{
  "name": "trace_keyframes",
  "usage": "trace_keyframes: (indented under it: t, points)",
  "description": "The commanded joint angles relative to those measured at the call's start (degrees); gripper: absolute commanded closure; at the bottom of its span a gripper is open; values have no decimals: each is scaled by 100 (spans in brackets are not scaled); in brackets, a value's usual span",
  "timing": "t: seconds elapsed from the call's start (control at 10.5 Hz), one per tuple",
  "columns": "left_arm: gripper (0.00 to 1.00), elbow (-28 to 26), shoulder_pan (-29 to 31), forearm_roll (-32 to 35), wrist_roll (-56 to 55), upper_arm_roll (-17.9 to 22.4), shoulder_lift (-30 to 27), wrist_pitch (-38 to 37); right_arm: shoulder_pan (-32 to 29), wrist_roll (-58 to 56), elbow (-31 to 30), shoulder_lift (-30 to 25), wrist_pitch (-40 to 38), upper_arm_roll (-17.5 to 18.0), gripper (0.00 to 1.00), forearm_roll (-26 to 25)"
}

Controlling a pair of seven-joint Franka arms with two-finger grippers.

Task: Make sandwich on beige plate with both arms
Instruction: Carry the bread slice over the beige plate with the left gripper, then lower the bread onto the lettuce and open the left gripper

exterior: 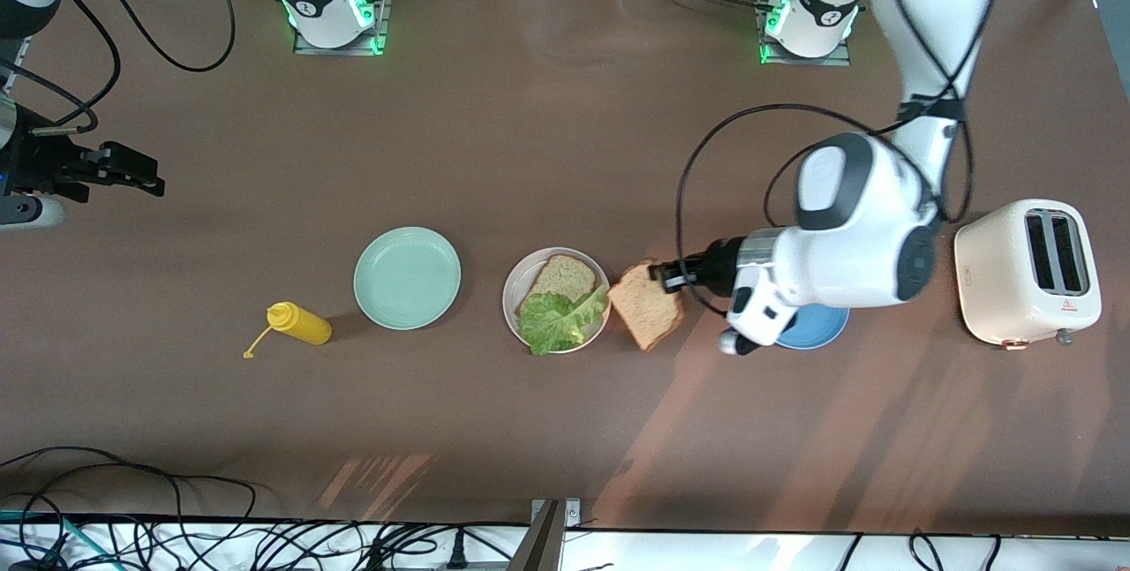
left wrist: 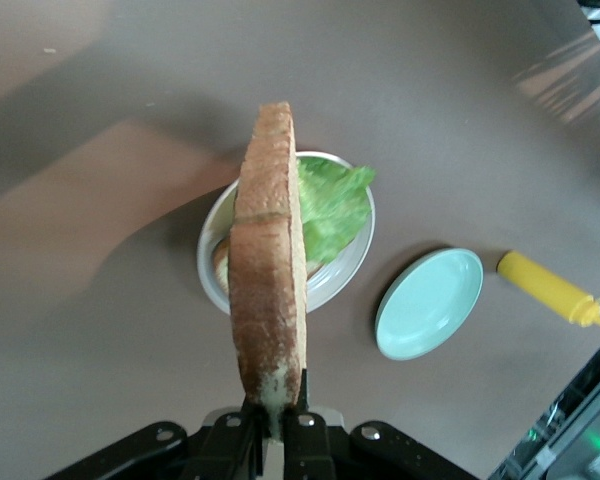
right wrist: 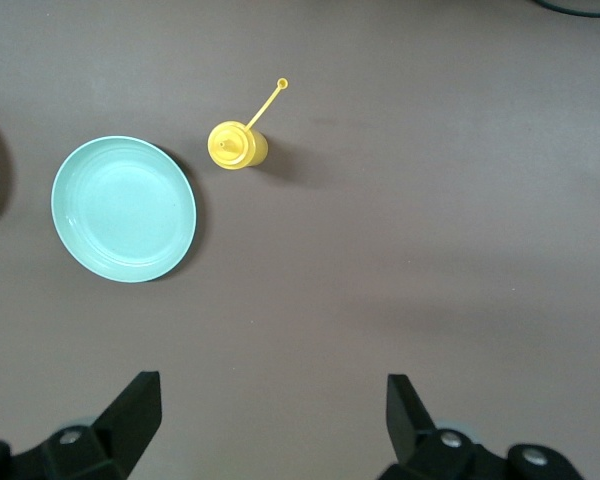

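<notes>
The blue plate [exterior: 825, 328] is mostly hidden under the left arm's wrist; only an arc of its rim shows. The right arm is cut off at the front view's edge, over the right arm's end of the worktop [exterior: 547, 138], where it waits. The right pincer [exterior: 132, 172] shows both there and in its own wrist view, fingers [right wrist: 135, 405] spread wide, nothing between them.

The left pincer [exterior: 664, 274] is pressed together on the edge of a bread slice [exterior: 647, 304], pinching it. In the left wrist view the slice [left wrist: 268, 262] stands on edge and covers part of the beige plate [left wrist: 212, 262]. In the front view the held slice hangs over the worktop just beside the beige plate [exterior: 514, 287], at its 3 o'clock.

Counts:
- Bread slices: two. One held; one [exterior: 558, 278] lying on the beige plate.
- Lettuce leaf [exterior: 558, 319]: one, on the plated slice, covering its nearer part and reaching over the rim.
- Plates: three. Beige plate mid-worktop, mint-green plate [exterior: 407, 277] at its 9 o'clock, blue plate at its 3 o'clock.
- Yellow squeeze bottle [exterior: 300, 323]: one, lying at the mint-green plate's 8 o'clock.
- Toaster [exterior: 1028, 273]: one, cream, two slots, at the left arm's end of the worktop.
</notes>
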Motion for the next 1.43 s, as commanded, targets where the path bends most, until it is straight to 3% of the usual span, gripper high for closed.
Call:
trace_keyframes:
  t: [0.0,0.19,1.34]
  points:
    - [100,122,-414,-253,-258,92,294,950,-19,8,-79,-44,44,-7,0,-47]
    - [100,87,-695,-533,-303,92,426,1682,-19,8,-88,-44,44,-51,0,-38]
    - [100,-106,-1154,-499,-294,92,699,1808,-89,-10,-97,-8,35,-69,0,-29]
